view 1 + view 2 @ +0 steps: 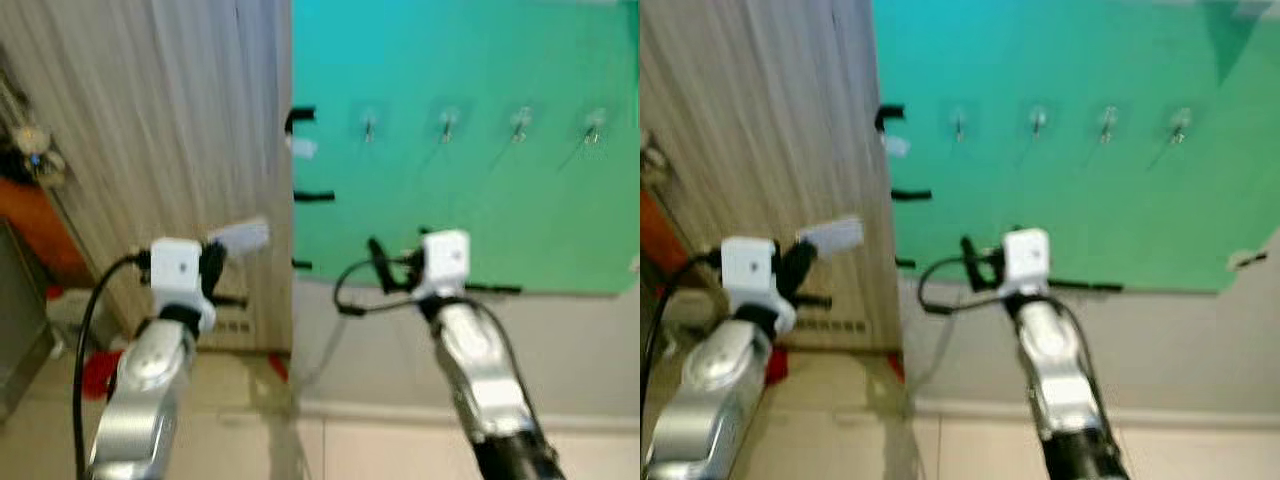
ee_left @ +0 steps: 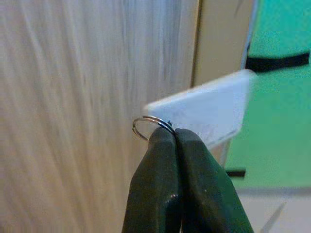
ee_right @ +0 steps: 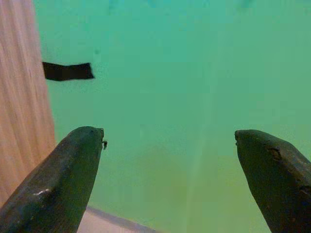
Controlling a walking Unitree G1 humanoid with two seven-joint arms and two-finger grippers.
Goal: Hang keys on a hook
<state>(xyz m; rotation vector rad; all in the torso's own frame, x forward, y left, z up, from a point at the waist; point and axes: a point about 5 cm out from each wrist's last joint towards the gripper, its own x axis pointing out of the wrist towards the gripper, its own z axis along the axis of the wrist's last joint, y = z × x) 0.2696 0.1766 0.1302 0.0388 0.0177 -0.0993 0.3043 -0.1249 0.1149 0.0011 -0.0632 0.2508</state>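
Left tool (image 2: 176, 138) pinches key ring (image 2: 148, 127) w/ tag, left of green board (image 1: 480, 190); right tool (image 3: 170, 141) open. Thin grip: ring could slip before reaching hooks (image 1: 369, 126).

green board (image 1: 480, 200) | beige wood-grain panel (image 1: 180, 150) | white tag (image 2: 204, 109)

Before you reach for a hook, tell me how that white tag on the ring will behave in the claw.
The white tag looks flat and thin, so probably light and fairly stiff. The left claw pinches only the metal ring, so the tag may swing or pivot as the arm moves. The ring looks smooth and thin; it could slip if bumped against a hook.
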